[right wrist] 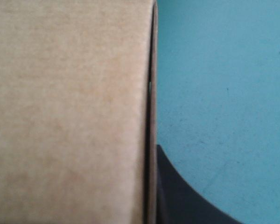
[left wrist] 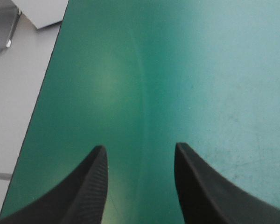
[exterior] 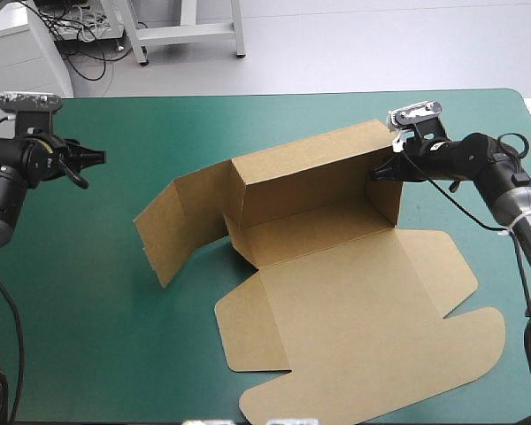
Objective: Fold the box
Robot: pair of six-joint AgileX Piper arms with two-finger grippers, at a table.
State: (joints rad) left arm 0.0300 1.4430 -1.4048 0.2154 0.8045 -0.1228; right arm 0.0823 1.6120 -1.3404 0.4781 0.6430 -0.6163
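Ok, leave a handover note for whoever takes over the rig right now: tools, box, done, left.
Left tool: open, empty, over bare teal-green cover left of the box.
Right tool: shut on the box's right wall.
Done: back wall raised, left flap half up.
Left: tuck the side walls; near panels lie flat on the table.

Matt brown board box (exterior: 354,301) on smooth teal-green cover (exterior: 88,336).
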